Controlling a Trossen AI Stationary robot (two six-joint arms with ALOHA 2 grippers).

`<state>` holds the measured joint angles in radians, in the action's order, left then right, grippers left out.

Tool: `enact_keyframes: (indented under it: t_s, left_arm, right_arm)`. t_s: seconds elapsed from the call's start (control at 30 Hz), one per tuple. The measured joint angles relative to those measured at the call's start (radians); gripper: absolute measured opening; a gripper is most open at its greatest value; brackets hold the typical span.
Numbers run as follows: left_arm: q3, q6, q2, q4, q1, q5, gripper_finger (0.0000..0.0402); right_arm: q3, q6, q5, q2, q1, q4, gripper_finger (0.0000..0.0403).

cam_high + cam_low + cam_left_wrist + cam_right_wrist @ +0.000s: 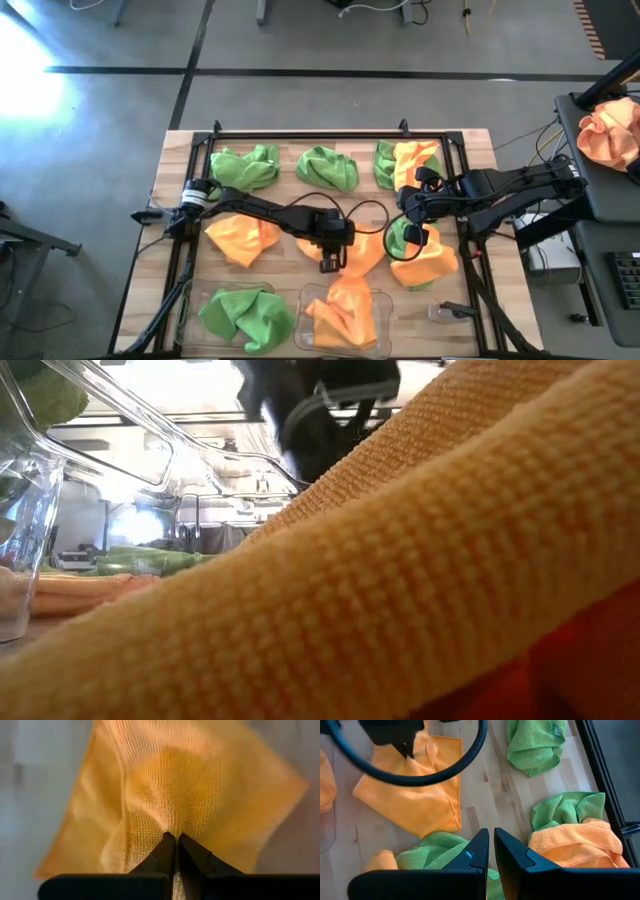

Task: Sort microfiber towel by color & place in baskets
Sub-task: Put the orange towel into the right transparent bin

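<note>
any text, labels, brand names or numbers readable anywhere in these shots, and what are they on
None can be read.
Orange towel held in the left tool: plain weave, no tag or print in view.
Green towels on the table: a small pale tab at one edge, too small to read.
Clear baskets: no marking visible.
Right tool and both arms: no legible lettering.

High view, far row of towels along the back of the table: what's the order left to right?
Green towel → second green towel → green towel edge with an orange towel lying against its right side, next to the right gripper.
</note>
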<state>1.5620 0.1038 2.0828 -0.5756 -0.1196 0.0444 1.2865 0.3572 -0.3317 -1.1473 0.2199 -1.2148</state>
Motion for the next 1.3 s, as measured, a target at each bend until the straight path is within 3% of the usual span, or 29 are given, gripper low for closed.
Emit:
enact_keyframes:
  t_s: [0.33,0.53,0.77,0.97,1.3]
  left_arm:
    - [0.35,-0.014,-0.002,-0.277,-0.001,0.001,0.0]
    - [0.541,0.104,-0.002,-0.42,-0.027,0.056,0.0]
    - [0.706,0.228,-0.002,-0.435,-0.116,0.079,0.0]
    - [0.795,0.3,-0.002,-0.437,-0.219,0.102,0.0]
    - [0.793,0.435,-0.023,-0.534,-0.373,0.153,0.0]
  right_arm:
    - [0.0,-0.041,-0.009,0.0,0.0,0.0,0.0022]
    - [0.0,-0.055,-0.009,0.0,0.0,-0.004,0.0022]
    - [0.0,-0.08,-0.01,0.0,0.0,-0.002,0.0022]
    - [0.0,-0.066,-0.011,0.0,0.0,0.0,0.0022]
    - [0.0,0.045,-0.035,0.0,0.0,0.0,0.0022]
